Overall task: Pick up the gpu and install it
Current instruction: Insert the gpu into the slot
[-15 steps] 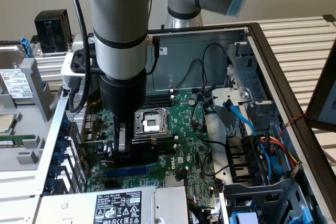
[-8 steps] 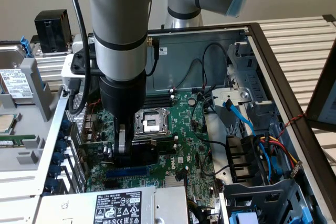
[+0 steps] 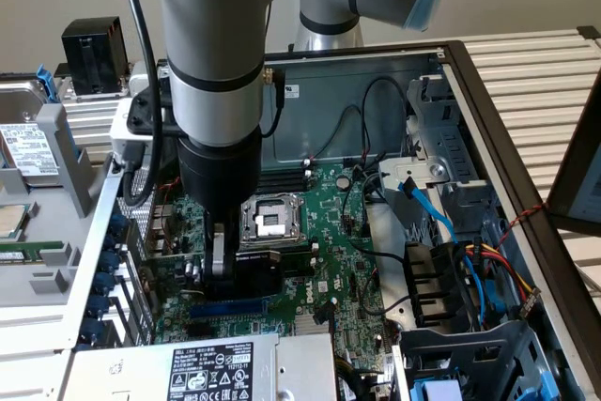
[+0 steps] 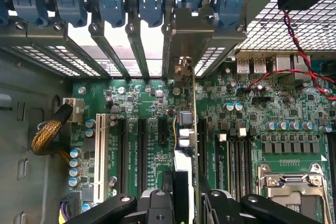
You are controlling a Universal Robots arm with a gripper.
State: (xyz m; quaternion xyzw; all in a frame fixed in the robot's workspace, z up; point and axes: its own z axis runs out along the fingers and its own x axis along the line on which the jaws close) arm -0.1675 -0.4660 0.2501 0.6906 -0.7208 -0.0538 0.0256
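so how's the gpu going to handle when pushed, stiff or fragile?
Probably stiff: the gpu stands edge-on between the fingers with no visible bend. Its black fan block sits on one face, so it may tilt if pushed off-axis. The exposed parts and thin metal bracket show no bend either, so likely stiff.

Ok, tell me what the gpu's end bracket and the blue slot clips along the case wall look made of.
The gpu's end bracket: bare sheet metal by the look, dull silver with a soft sheen and flat folded faces. The blue slot clips: probably moulded plastic, with an even blue colour, a matte surface and rounded edges.
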